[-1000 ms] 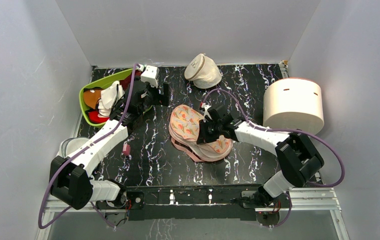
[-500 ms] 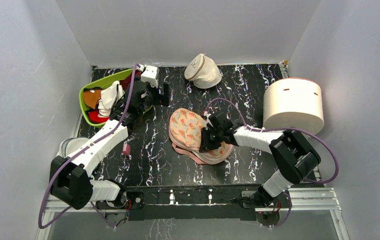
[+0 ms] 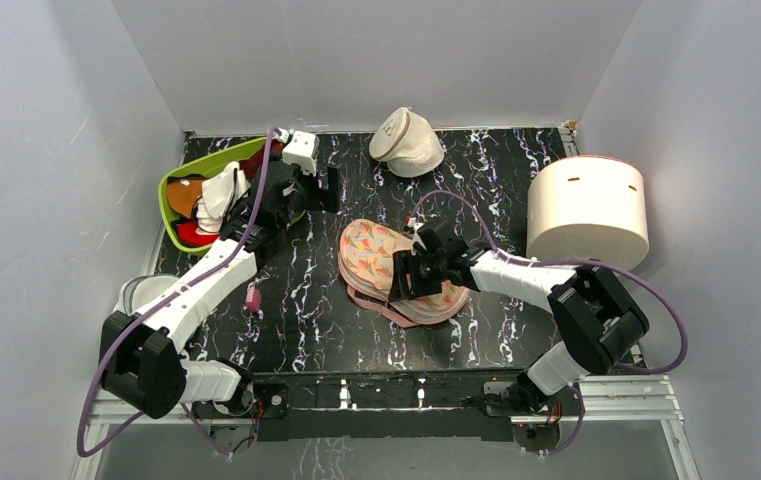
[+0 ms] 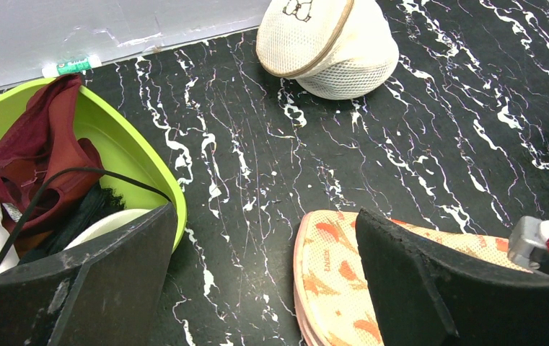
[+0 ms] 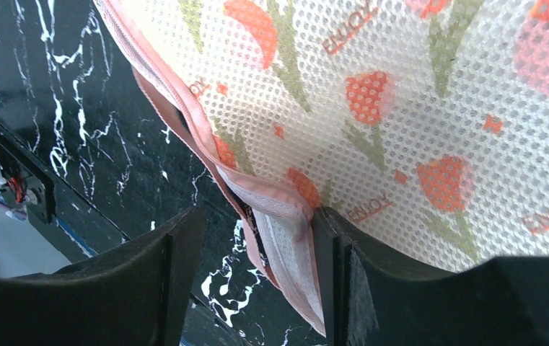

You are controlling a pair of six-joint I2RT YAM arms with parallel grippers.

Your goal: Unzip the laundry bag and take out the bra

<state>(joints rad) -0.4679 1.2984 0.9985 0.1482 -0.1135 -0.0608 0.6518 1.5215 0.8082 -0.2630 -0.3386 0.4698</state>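
The peach-pink laundry bag (image 3: 381,258) lies mid-table, its zipped edge gaping; the right wrist view shows its printed mesh (image 5: 415,108) and pink lining. My right gripper (image 3: 403,285) stands open at the bag's near edge, and the loose rim rests against one finger (image 5: 332,274) without being pinched. My left gripper (image 3: 326,190) hovers open and empty between the bag (image 4: 336,281) and the green bin (image 3: 178,178). A white item with a thin black strap lies in that bin.
A cream domed pouch (image 3: 406,140) sits at the back. A white round container (image 3: 588,208) stands at the right edge. The bin (image 4: 138,148) also holds maroon cloth (image 4: 47,144). A small pink item (image 3: 252,298) and a clear tub (image 3: 141,292) are near left.
My right gripper has gone from shut to open, letting go of the bag's raised flap, which has dropped flatter. The left arm has not moved.
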